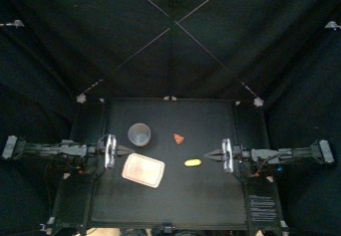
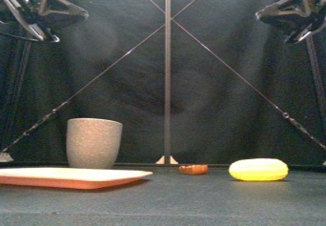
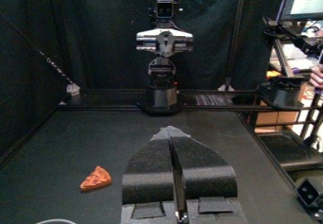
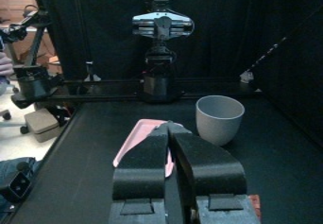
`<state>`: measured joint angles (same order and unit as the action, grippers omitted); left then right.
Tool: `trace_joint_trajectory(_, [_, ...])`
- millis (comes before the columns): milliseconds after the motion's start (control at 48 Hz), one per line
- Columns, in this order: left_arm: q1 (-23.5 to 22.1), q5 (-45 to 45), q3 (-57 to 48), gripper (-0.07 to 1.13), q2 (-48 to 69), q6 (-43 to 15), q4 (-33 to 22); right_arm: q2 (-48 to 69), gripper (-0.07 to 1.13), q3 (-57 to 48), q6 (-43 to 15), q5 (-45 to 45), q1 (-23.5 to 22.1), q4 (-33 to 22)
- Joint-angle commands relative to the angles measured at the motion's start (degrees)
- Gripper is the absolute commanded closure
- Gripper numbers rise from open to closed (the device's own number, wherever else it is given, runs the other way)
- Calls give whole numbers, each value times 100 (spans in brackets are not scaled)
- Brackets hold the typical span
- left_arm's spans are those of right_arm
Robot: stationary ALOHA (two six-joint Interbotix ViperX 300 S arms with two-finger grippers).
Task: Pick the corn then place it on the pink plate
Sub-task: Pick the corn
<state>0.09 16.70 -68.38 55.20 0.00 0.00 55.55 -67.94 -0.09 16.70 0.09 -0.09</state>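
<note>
Both pairs of jaws are pressed together with nothing between them, and the corn [image 1: 193, 163] lies loose on the counter [image 1: 200, 116].

The left jaws sit at the counter's left edge and the right jaws at its right edge, facing each other and well apart from every object. The yellow corn lies on the bare counter between the right jaws and the pink plate [image 1: 144, 169], just right of the plate and not touching it. The plate lies flat at the near left, its pink face bare. Just beyond it a grey cup [image 1: 140, 132] stands upright, with only grey showing in its mouth. An orange toy slice [image 1: 180, 138] lies flat to the right of the cup, farther back than the corn.
</note>
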Motion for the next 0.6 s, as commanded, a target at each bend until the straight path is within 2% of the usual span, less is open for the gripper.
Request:
trace_joint_trajectory(21, [105,9,-18,108,9,-35,70,-299,104,18,-35,-114,53,35])
trace_joint_trajectory(83, [114,0,-70,111,18,-35,70,-615,102,26,-97,-475,44,70])
trace_joint_trajectory(375, [114,-9,-79,109,35,-35,70,-2689,94,896,-308,-1819,62,88])
trace_joint_trajectory(500, [114,-26,-97,109,26,-26,70,-3103,77,1248,-316,-2320,-35,0])
trace_joint_trajectory(604, [114,-62,-97,109,35,-35,70,-3331,53,1362,-334,-2584,-176,44])
